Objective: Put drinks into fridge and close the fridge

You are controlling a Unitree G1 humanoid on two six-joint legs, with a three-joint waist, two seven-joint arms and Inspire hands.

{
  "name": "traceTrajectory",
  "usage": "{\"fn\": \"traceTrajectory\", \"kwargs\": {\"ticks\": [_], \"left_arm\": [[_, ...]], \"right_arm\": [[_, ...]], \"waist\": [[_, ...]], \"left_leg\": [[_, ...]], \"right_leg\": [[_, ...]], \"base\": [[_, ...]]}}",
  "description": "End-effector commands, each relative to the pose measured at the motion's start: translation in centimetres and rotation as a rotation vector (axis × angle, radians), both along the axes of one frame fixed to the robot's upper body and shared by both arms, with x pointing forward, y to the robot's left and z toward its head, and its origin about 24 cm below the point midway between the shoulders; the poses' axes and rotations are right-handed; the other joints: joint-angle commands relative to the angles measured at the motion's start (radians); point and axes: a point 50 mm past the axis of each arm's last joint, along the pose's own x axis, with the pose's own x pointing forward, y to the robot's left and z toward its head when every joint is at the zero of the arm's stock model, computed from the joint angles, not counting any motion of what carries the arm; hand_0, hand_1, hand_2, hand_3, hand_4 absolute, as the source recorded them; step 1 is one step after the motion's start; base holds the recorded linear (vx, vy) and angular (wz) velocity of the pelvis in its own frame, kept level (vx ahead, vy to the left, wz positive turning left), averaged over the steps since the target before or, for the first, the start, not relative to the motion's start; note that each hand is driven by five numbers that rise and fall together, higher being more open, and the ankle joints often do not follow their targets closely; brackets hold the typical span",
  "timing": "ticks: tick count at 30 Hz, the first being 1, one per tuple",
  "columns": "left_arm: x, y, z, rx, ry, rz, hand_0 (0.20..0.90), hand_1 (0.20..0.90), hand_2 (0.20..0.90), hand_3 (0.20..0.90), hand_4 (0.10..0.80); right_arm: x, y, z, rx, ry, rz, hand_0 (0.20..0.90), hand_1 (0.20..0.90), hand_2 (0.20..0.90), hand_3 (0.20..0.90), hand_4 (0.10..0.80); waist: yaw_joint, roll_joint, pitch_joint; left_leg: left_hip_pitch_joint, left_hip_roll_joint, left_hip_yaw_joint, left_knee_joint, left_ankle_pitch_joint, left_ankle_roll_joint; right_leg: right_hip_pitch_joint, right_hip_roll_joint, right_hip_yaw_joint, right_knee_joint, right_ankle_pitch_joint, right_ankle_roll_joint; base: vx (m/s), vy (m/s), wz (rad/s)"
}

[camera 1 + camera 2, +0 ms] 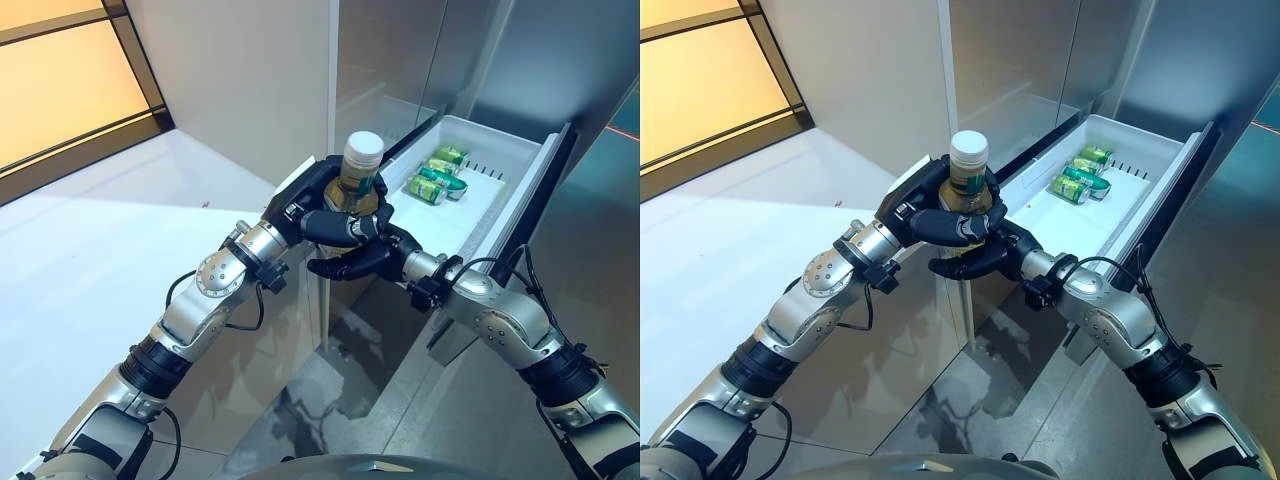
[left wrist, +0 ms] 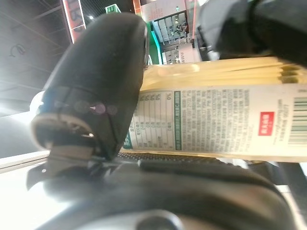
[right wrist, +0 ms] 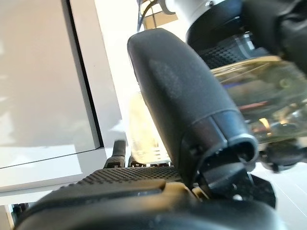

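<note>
Just near the open fridge drawer (image 1: pixel 520 175), we hold a bottle (image 1: pixel 360 172) upright, our left hand (image 1: pixel 318 195) curled round its body and our right hand (image 1: pixel 358 258) cupped around its base. The drawer lies to the far right, green cans (image 1: pixel 440 175) at its far end; nothing blocks the way.

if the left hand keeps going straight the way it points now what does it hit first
Probably the open fridge drawer. The left hand, curled round the bottle together with the right hand, points toward the drawer's near end, short of the green cans. Depth is unclear.
</note>
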Motion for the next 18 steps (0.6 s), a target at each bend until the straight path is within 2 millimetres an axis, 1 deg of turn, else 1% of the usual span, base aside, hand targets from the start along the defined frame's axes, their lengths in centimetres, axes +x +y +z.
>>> {"fn": "traceTrajectory", "kwargs": {"ticks": [1,13,14,15,18], "left_arm": [[0.52,-0.62,3.35,-0.081,-0.155,-0.011,0.300,0.300,0.300,0.200,0.100],[0.57,-0.66,3.01,-0.101,-0.142,-0.004,0.300,0.300,0.300,0.200,0.100],[0.56,-0.66,2.98,-0.107,-0.139,-0.004,0.300,0.300,0.300,0.200,0.100],[0.56,-0.66,2.99,-0.114,-0.136,-0.006,0.300,0.300,0.300,0.200,0.100],[0.44,-0.64,3.15,-0.148,-0.136,-0.014,0.300,0.300,0.300,0.200,0.100]], "right_arm": [[-0.09,3.05,8.86,0.297,-0.348,0.145,0.900,0.900,0.900,0.900,0.800],[-0.10,3.05,8.68,0.299,-0.339,0.151,0.900,0.900,0.900,0.900,0.800],[-0.10,3.06,8.65,0.300,-0.337,0.152,0.785,0.785,0.785,0.765,0.665],[-0.10,3.08,8.59,0.299,-0.336,0.154,0.300,0.300,0.300,0.200,0.100],[-0.12,3.12,8.44,0.298,-0.328,0.158,0.300,0.300,0.300,0.200,0.100]], "waist": [[0.012,-0.035,-0.084],[0.010,-0.034,-0.082],[0.011,-0.034,-0.083],[0.011,-0.034,-0.084],[0.011,-0.034,-0.084]], "left_leg": [[0.000,-0.027,0.045,0.002,-0.057,0.039],[0.001,-0.029,0.040,0.002,-0.057,0.040],[0.000,-0.029,0.039,0.002,-0.057,0.040],[0.000,-0.029,0.038,0.002,-0.057,0.040],[0.000,-0.029,0.037,0.002,-0.056,0.039]], "right_leg": [[-0.028,-0.005,-0.102,0.004,0.064,0.032],[-0.026,-0.004,-0.100,0.004,0.062,0.031],[-0.026,-0.004,-0.100,0.004,0.062,0.031],[-0.027,-0.004,-0.099,0.004,0.062,0.031],[-0.026,-0.004,-0.098,0.004,0.062,0.031]], "base": [[0.000,0.000,0.00],[0.000,0.000,0.00],[0.000,0.000,0.00],[0.000,0.000,0.00],[0.000,0.000,0.00]]}}
